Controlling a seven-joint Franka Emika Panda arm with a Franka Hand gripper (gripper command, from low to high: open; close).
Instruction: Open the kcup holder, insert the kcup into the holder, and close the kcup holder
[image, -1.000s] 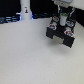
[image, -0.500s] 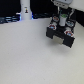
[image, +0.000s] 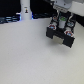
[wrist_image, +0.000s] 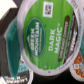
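Note:
The kcup holder (image: 60, 36) is a black boxy block with grey panels, standing on the white table toward the exterior view's right. My gripper (image: 63, 22) hangs straight above its top, shut on the kcup (image: 63, 20), which shows as a small green spot between the dark fingers. In the wrist view the kcup (wrist_image: 47, 35) fills most of the picture: a round green lid with a white patch and white lettering. My fingers show at the sides in the wrist view. Whether the holder's top is raised cannot be made out.
A white bottle-like post (image: 25, 10) stands at the back toward the exterior view's left, against a dark backdrop. In the wrist view, a teal shape (wrist_image: 9, 42) and an orange round pod (wrist_image: 77, 62) show around the green lid. The white table (image: 25, 55) spreads in front.

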